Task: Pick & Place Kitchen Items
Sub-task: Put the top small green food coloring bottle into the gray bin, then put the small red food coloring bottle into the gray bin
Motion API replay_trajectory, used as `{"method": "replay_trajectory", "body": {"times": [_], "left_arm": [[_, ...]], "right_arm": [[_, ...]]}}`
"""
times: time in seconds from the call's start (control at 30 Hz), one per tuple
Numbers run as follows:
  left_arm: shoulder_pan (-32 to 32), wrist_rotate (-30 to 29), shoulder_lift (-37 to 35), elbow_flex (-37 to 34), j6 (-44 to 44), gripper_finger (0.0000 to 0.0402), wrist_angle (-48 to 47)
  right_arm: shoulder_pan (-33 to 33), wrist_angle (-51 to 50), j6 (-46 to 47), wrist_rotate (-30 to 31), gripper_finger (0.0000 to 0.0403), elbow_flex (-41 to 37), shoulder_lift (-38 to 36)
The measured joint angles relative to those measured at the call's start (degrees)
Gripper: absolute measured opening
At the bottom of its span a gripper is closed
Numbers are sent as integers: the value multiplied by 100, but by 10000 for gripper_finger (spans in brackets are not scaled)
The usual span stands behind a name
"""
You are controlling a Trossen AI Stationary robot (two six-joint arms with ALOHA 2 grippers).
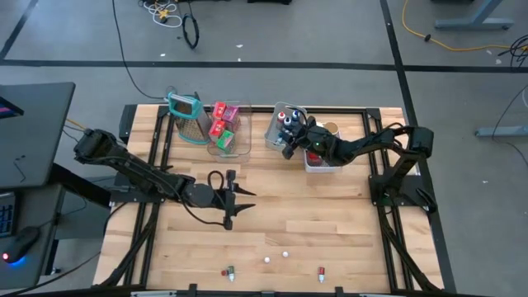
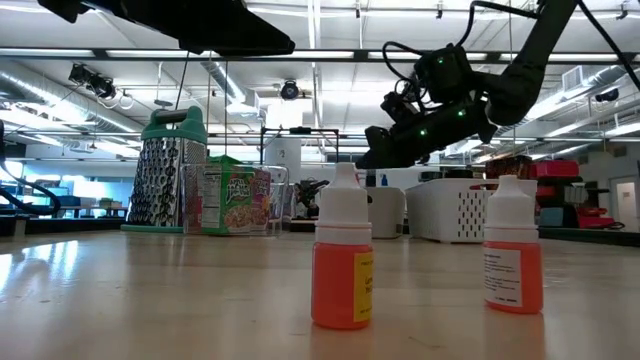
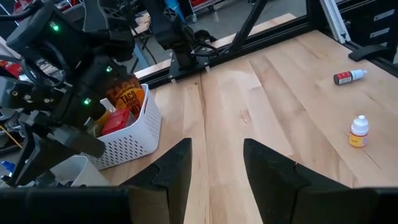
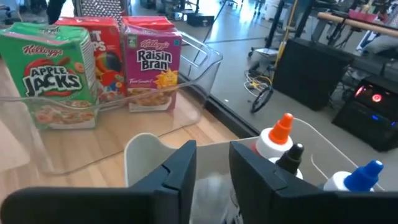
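My right gripper (image 1: 289, 139) hangs over the grey bin (image 1: 279, 124) at the table's far middle, its fingers a narrow gap apart (image 4: 213, 158). In the bin stand little bottles with an orange tip (image 4: 278, 135), a dark cap (image 4: 292, 154) and a blue cap (image 4: 365, 174). A pale blurred thing (image 4: 214, 190) shows low between the fingers. My left gripper (image 1: 241, 196) moves open above bare wood at the table's middle (image 3: 217, 155). Two orange dropper bottles (image 2: 340, 262) (image 2: 513, 252) stand on their bases near the front edge. My right gripper reaches nearly level over the grey bin's rim (image 4: 143, 148). Whether its fingers (image 4: 186, 171) touch the pale thing between them, I cannot tell.
A white slotted bin (image 1: 322, 162) beside the grey one holds a taco packet (image 3: 127, 99) and a red box (image 3: 115, 122). A clear bin (image 4: 200, 70) holds cereal boxes (image 4: 152, 62); the grater (image 1: 188, 115) stands left of it. Tiny white bottle caps show near the front.
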Motion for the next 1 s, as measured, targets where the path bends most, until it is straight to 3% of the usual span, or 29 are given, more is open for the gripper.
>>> {"method": "replay_trajectory", "body": {"times": [0.03, 0.27, 0.37, 0.53, 0.73, 0.87, 1.0], "left_arm": [[0, 13, 0, 0, -23, 153, -6], [-31, 1813, -2, 2, -38, 153, -115], [-26, 2252, -2, 0, -23, 153, -32], [-28, 2359, -2, 0, -32, 153, -45], [-26, 2040, -2, 0, -32, 153, -48], [-28, 1915, -2, 0, -32, 153, -46], [-26, 1904, -2, 0, -32, 153, -46]], "right_arm": [[-1, 2, 51, 1, 107, 0, 0], [0, -107, 160, 1, 159, 2, 0], [1, -176, 341, -1, 182, 2, 0], [9, -437, 675, -25, 210, 2, 0], [174, -236, 441, -483, 218, 4, -147], [394, 13, 70, -1107, 211, 4, -531], [718, -386, -503, -2034, 202, 4, -1106]]}}
